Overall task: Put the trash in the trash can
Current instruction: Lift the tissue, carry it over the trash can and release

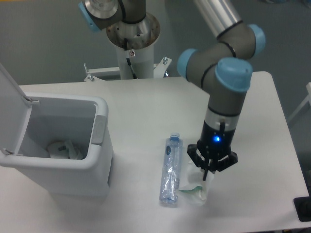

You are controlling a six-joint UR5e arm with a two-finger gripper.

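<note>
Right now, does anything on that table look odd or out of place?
Only the litter: a crushed bottle lies flat and a crumpled wrapper is held in the gripper. The bin stands open.

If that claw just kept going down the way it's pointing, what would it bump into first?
Most likely the table, as the crumpled wrapper is held in the gripper. Depth is hard to judge.

Grey-and-blue jointed arm bent down over table, black 2-finger gripper (206,175) pointing down at a slant, fingers pinched together.

White table (146,111), grey wall behind, dark object (302,208) at table's front right corner
</note>
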